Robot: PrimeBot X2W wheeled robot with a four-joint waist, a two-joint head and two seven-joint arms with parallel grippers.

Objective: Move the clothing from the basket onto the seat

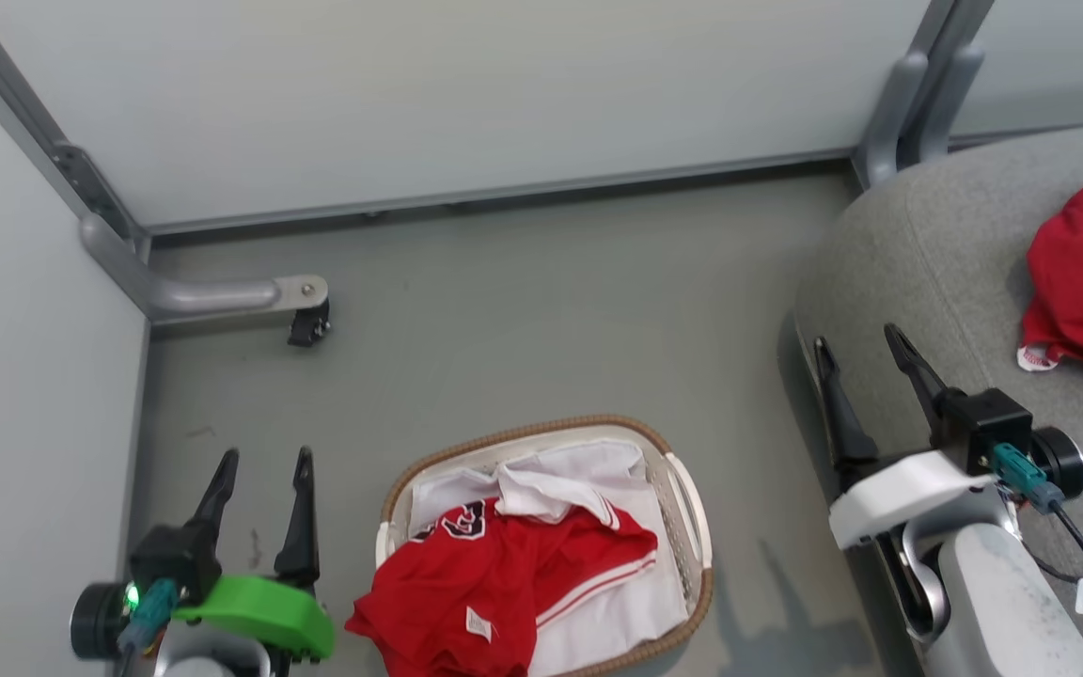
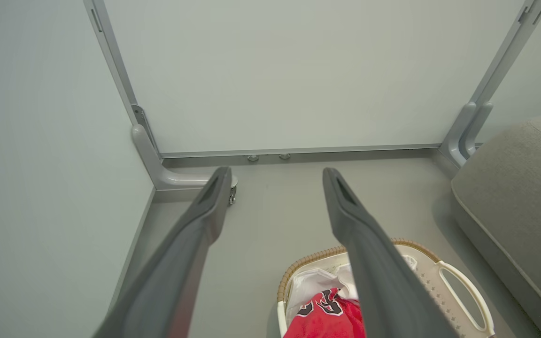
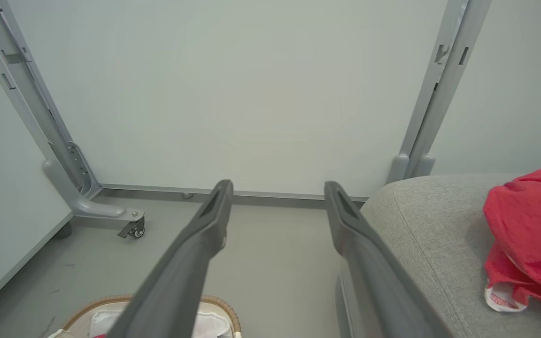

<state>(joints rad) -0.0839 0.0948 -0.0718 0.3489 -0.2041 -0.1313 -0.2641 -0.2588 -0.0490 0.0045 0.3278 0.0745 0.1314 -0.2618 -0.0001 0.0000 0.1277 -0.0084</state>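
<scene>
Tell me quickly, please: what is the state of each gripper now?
Left gripper: open, holding nothing.
Right gripper: open, holding nothing.

**Basket** [image 1: 541, 429] – 1 pc. Oval, cream plastic, perforated sides, brown woven rim, loop handle on rt side. Sitting upright on floor [image 1: 523, 291], left of seat, clear gap btwn. Plain white fabric showing inside at far end.

**Jersey** [image 1: 494, 583] – red, w/ white stripes & dark-edged lettering. Lying crumpled in basket, filling near half; one corner hanging over near-left rim.

**White piece** [image 1: 560, 480] – red-striped trim along edge. Lying bunched on jersey, toward basket's far end.

**Seat** [image 1: 927, 273] – grey fabric, rounded corner, stitched seam. Standing rt of basket.

**Red heap** [image 1: 1082, 273] – lying bunched on seat; bit of white, red-striped trim peeking out at near edge.
</scene>
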